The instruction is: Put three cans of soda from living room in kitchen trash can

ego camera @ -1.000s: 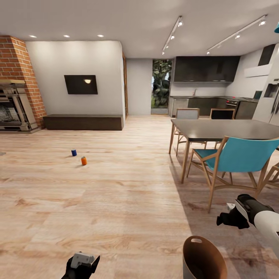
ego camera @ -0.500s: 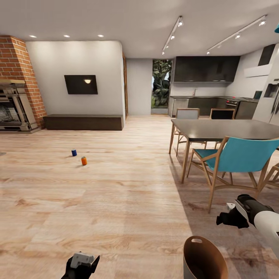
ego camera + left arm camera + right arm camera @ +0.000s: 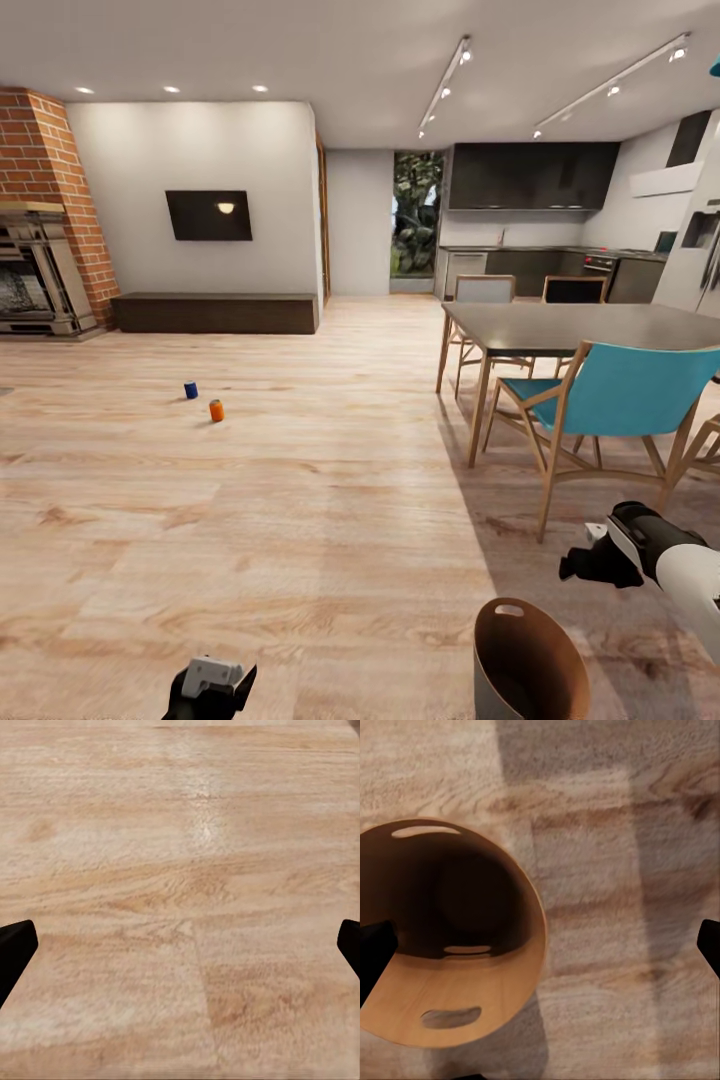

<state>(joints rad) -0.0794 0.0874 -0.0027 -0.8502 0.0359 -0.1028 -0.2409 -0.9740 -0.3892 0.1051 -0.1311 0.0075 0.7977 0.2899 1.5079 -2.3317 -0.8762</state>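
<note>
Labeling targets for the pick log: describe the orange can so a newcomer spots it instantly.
Start at the brick fireplace and the long dark bench under the wall TV. On the bare wood floor in front of the bench stand two small cans close together. The orange can is the nearer one, beside the dark blue can.

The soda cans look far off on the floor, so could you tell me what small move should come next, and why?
Probably roll the base forward and leftward toward the blue can and orange can. Both stand on the wooden floor far ahead, while the left pincer and right pincer are open and hold nothing.
</note>
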